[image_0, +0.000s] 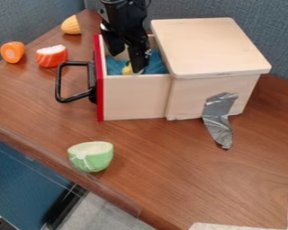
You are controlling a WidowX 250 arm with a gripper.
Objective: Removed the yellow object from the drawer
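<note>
We have the black end effector (126, 62) over the pale wooden drawer with a red front (137, 97), its fingers parted, holding nothing as far as we can judge. The small yellow object (128, 70) lies inside the drawer, on blue cloth (155, 64), close by one fingertip; contact is hard to make out. To do this pickup well, we should centre both fingers around the yellow piece, close gently without pinching up cloth, then lift straight until we clear the drawer's walls before moving sideways.
</note>
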